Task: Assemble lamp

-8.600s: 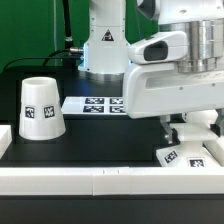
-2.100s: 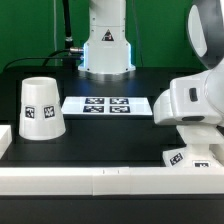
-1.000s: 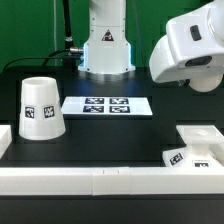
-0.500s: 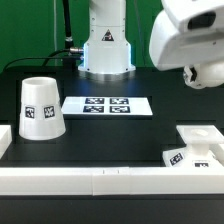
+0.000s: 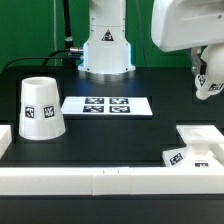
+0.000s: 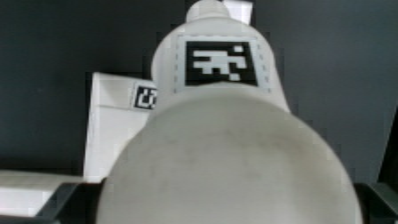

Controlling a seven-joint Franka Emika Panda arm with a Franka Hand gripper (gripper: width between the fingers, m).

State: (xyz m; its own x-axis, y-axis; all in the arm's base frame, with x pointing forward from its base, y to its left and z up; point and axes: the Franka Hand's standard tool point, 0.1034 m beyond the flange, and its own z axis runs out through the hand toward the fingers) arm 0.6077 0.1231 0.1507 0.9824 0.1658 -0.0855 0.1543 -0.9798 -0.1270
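Here, the gripper (image 5: 205, 72) is clamping shut on the bulb (image 5: 208, 84), holding it clear of the table at the exterior view's right edge. The base (image 5: 196, 150) is standing almost directly below, lower right, with the shade (image 5: 40, 108) standing far left.

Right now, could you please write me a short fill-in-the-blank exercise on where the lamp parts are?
1. The gripper is shut on the ____, holding it in the air.
2. The shade stands upright on the exterior view's ____ side.
3. The necked part with a square top standing at the exterior view's lower right is the ____.

Missing words: bulb; left; base.
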